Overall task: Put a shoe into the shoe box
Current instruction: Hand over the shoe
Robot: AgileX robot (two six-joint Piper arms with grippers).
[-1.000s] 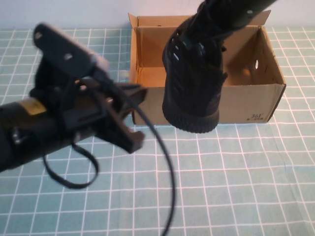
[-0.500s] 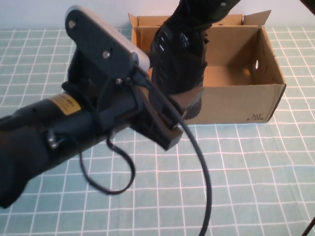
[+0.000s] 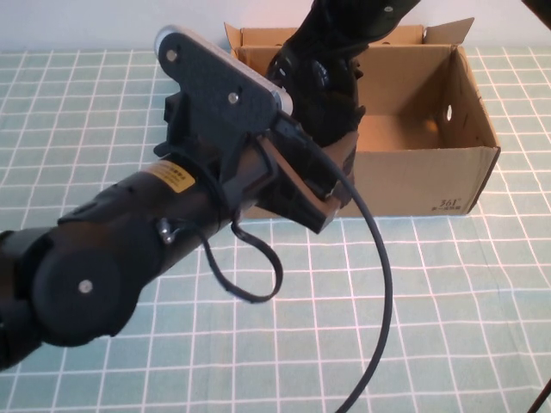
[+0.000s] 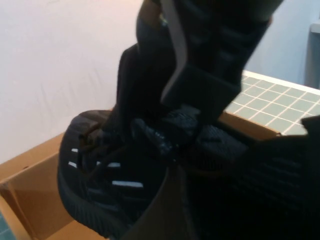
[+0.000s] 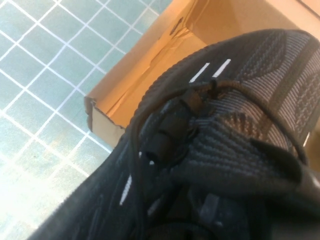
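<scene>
The black mesh shoe (image 3: 320, 95) hangs toe down above the left part of the brown cardboard shoe box (image 3: 413, 181). My right gripper (image 3: 343, 39) comes in from above and is shut on the shoe's upper end. My left gripper (image 3: 325, 191) is open at the box's front wall, right against the lower part of the shoe. In the left wrist view the shoe (image 4: 100, 170), with white dash marks, sits over the box (image 4: 25, 175). In the right wrist view the laces and mesh (image 5: 240, 100) fill the picture above a box corner (image 5: 150, 75).
My left arm (image 3: 129, 249) and its black cable (image 3: 379, 284) cover much of the table's left and middle in the high view. The table has a green checked cloth (image 3: 465, 301). The box's right half shows bare cardboard and a round side hole (image 3: 449, 113).
My left arm has swung forward and right, bringing its gripper up to the box front and the shoe. The shoe has gone a little left at about the same height.
</scene>
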